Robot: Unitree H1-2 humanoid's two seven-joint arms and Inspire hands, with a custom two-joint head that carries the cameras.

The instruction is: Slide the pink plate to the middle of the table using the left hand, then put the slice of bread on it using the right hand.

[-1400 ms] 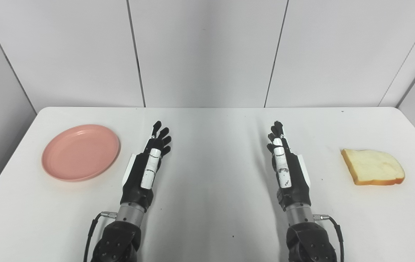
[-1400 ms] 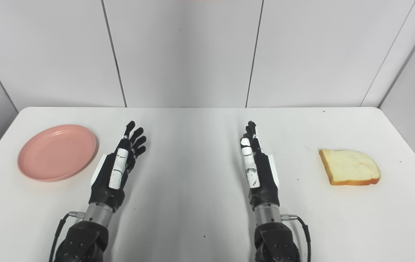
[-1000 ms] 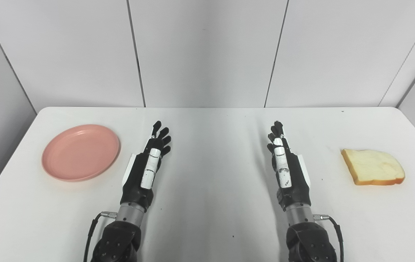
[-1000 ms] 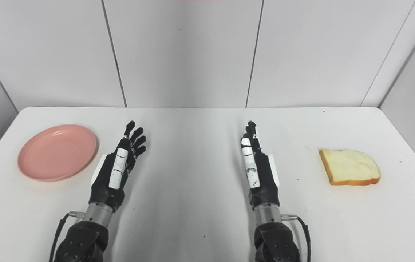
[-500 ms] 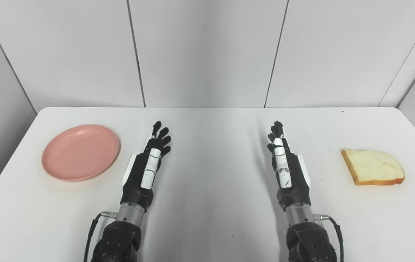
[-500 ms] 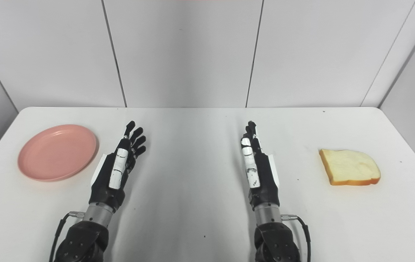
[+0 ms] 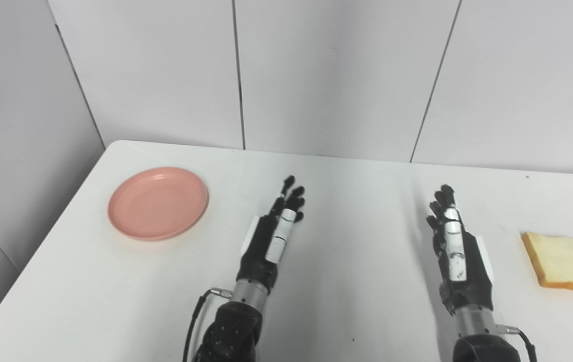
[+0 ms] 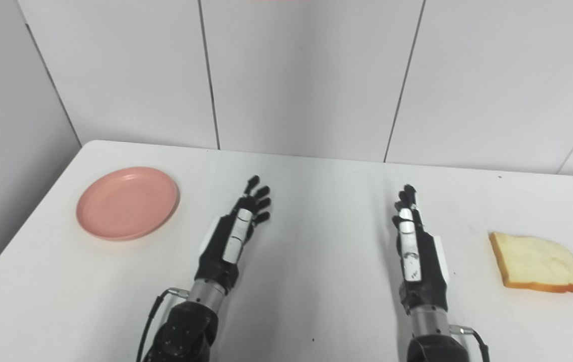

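Note:
The empty pink plate (image 7: 158, 202) lies flat at the table's left side. A slice of bread (image 8: 535, 263) with a tan crust lies at the right side, cut off by the frame edge in the left eye view. My left hand (image 7: 274, 233) hovers over the table to the right of the plate, apart from it, fingers stretched out and holding nothing. Near the middle-right, my right hand (image 8: 414, 249) is also open and empty, well left of the bread.
The white table (image 8: 316, 251) meets grey wall panels (image 8: 306, 75) at the back and a side wall on the left. Its left edge runs close by the plate. Black cables trail from both wrists near the front edge.
The whole picture has shifted: the camera turned left, so everything sits further right in view. Plate and bread keep their places on the table, but both hands have moved a little to the right.

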